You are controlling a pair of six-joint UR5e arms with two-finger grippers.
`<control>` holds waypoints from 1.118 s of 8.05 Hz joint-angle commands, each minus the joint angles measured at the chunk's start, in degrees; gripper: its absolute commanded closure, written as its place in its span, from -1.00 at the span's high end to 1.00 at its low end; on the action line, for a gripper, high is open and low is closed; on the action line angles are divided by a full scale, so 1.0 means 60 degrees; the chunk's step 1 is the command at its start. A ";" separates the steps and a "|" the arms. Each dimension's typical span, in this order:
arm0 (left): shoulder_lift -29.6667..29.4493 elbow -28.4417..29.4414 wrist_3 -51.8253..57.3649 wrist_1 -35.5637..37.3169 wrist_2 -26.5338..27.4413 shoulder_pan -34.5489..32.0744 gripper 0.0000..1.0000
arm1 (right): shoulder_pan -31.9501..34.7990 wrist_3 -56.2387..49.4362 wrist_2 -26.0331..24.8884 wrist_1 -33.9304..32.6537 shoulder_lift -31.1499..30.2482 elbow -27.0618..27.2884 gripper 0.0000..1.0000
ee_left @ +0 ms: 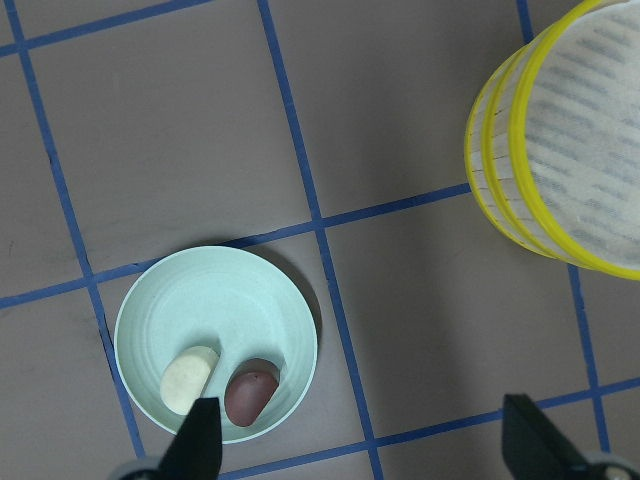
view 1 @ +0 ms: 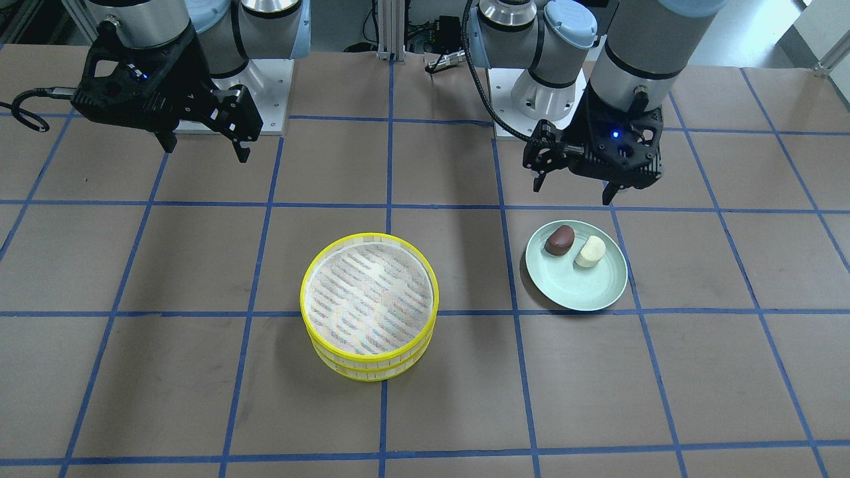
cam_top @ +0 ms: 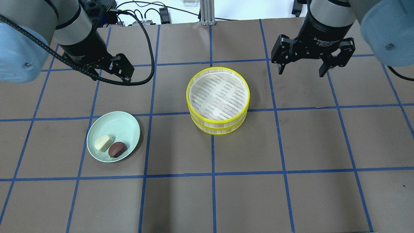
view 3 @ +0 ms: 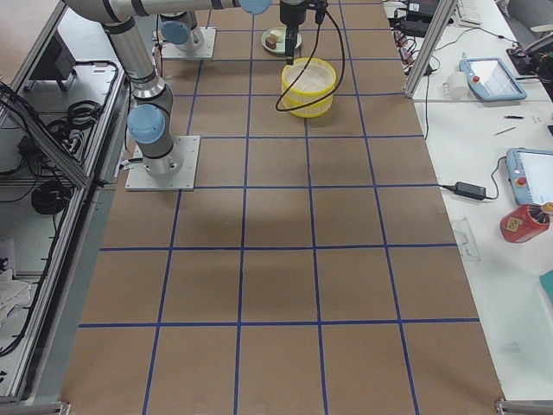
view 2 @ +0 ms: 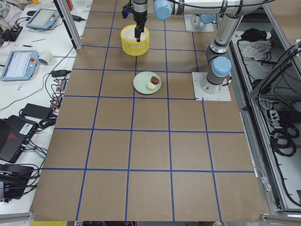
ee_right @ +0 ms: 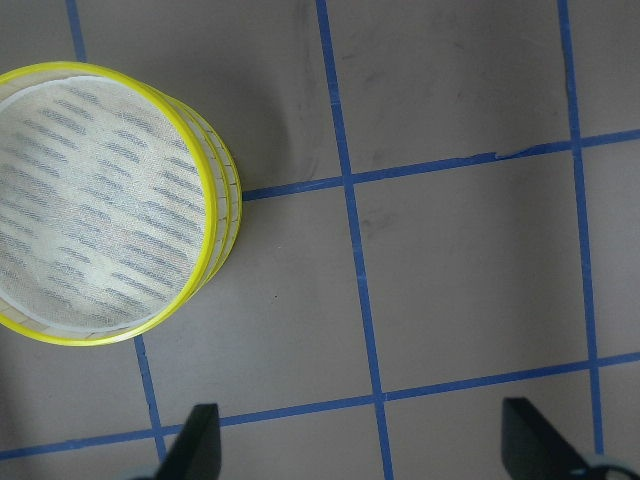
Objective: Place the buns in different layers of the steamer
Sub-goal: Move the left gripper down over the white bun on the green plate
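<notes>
The steamer [view 1: 369,295] stands in the middle of the table, its two yellow-rimmed layers stacked and the top one empty; it also shows in the overhead view [cam_top: 219,97]. The dark brown bun [view 1: 560,239] and the cream-white bun [view 1: 590,251] lie side by side on a pale green plate [view 1: 584,287]. My left gripper [view 1: 572,191] hangs open and empty above the table just behind the plate; its wrist view shows both buns [ee_left: 188,379] below it. My right gripper [cam_top: 301,73] is open and empty, to the right of the steamer and above the table.
The brown table top carries a grid of blue tape lines [cam_top: 212,155]. The arm bases [view 1: 531,99] stand at the robot's edge. A black cable [cam_top: 142,42] loops from the left wrist. Side benches hold tablets [view 2: 19,63] and tools.
</notes>
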 commanded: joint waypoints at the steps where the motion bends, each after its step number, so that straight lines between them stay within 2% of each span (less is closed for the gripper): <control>1: -0.0500 -0.1000 0.1517 0.0474 -0.0004 0.1429 1.00 | 0.0000 0.0000 -0.0002 0.0014 -0.0001 0.0000 1.00; 3: -0.1158 -0.1090 0.1742 0.0490 0.0011 0.2034 1.00 | 0.0000 0.0000 -0.0002 0.0014 -0.0001 0.0000 1.00; 4: -0.1568 -0.1120 0.1756 0.0505 0.0359 0.2065 1.00 | 0.0000 0.0000 0.0013 0.0000 -0.0001 0.0000 1.00; 5: -0.1949 -0.1120 0.1786 0.0505 0.1131 0.2065 1.00 | 0.0000 0.0000 -0.0001 0.0014 -0.0001 0.0000 1.00; 6: -0.2185 -0.1120 0.2177 0.0505 0.1370 0.2065 1.00 | 0.0000 0.0000 0.0013 0.0000 -0.0001 0.0000 1.00; 9: -0.2902 -0.1426 0.3321 0.0679 0.1387 0.2065 1.00 | 0.0000 0.0000 -0.0045 0.0000 -0.0001 0.0000 1.00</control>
